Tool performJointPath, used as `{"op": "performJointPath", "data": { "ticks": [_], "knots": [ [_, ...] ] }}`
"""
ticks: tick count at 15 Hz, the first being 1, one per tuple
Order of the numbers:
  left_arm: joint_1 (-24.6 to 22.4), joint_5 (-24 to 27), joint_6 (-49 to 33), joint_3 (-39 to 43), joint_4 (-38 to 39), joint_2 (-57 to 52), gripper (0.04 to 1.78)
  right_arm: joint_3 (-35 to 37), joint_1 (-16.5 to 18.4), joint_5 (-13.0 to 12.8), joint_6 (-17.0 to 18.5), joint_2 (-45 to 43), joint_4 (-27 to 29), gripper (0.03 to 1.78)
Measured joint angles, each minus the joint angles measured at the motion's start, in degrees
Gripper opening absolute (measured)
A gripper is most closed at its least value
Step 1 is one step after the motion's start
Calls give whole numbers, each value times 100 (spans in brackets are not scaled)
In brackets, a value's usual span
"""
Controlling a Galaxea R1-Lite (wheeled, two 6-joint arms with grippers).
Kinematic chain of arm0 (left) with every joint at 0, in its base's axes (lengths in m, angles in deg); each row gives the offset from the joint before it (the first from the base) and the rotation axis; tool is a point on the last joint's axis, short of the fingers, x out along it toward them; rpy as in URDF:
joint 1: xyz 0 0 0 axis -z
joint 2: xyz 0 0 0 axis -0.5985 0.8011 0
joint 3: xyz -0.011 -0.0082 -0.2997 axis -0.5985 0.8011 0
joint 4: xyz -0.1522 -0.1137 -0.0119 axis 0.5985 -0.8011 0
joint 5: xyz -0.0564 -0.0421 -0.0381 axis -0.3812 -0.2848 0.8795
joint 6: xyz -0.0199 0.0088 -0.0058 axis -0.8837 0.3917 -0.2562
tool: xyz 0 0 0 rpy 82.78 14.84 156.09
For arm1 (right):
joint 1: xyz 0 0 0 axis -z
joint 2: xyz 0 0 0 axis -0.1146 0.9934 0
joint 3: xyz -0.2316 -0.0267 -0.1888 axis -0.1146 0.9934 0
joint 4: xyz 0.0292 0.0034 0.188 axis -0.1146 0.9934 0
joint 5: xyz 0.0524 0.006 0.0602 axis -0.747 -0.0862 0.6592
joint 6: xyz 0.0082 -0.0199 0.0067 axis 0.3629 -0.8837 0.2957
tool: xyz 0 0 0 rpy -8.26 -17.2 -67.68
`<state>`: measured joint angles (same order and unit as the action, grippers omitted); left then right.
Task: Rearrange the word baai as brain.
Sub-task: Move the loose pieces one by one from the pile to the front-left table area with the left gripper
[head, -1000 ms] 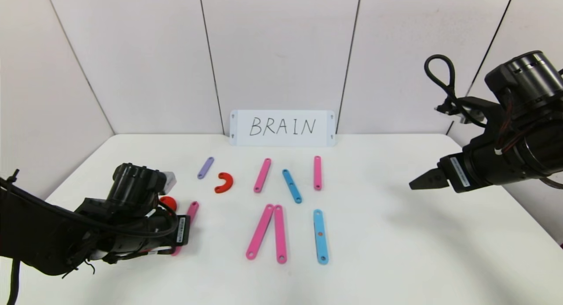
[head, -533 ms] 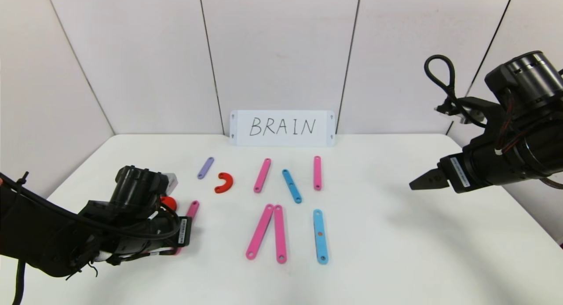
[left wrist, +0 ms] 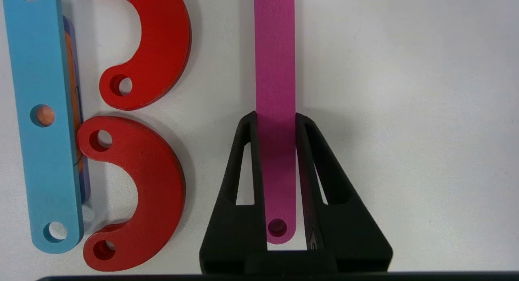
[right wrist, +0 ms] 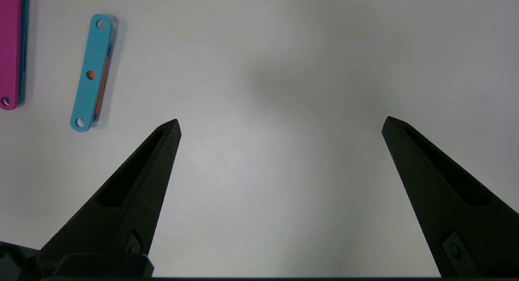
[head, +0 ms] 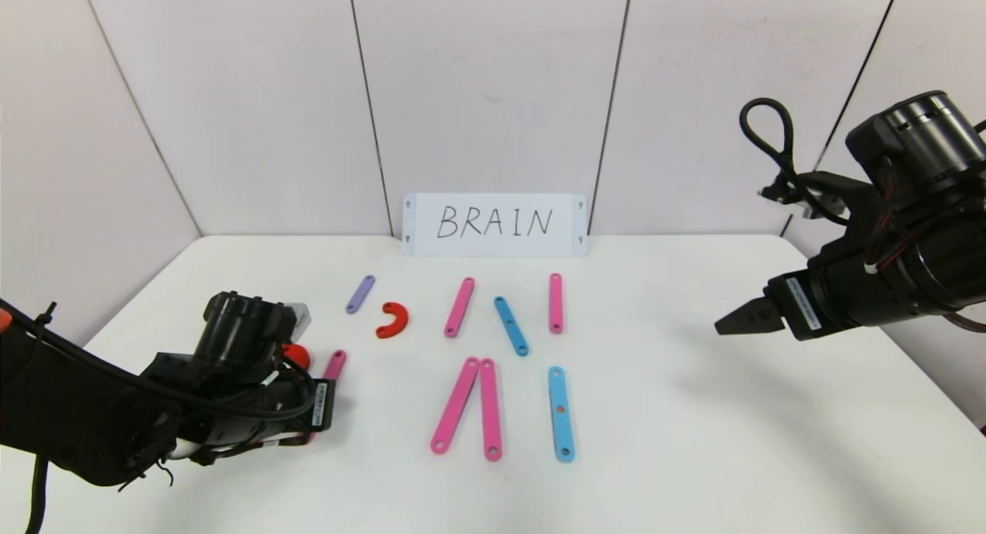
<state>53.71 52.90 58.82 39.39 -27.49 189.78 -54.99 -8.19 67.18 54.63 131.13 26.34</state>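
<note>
Left claw point(left wrist: 275, 119) clenched on pink strip point(left wrist: 275, 70) – lengthwise between its fingers, right claw point(right wrist: 279, 125) released, aloft

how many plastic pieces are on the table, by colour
pink flat holed plastic strips: 5, one between the left gripper fingers
blue flat holed plastic strips: 3
red C-shaped plastic curves: 3
purple flat plastic strip: 1
total: 12, counting top pieces only
</note>
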Motion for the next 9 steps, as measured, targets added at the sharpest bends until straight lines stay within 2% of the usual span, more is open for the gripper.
{"op": "performJointPath", "data": {
  "ticks": [2,4,7,9],
  "knots": [
    [15,0,-2,0,0,9,43,2,-5,-2,0,-2,0,174],
    [30,5,-4,2,-1,13,66,6,-11,-4,0,-2,0,174],
    [173,-9,-41,7,71,11,118,22,-38,-6,0,1,0,174],
    [347,-17,-57,32,385,2,146,27,-46,-9,0,4,0,174]
  ]
}}
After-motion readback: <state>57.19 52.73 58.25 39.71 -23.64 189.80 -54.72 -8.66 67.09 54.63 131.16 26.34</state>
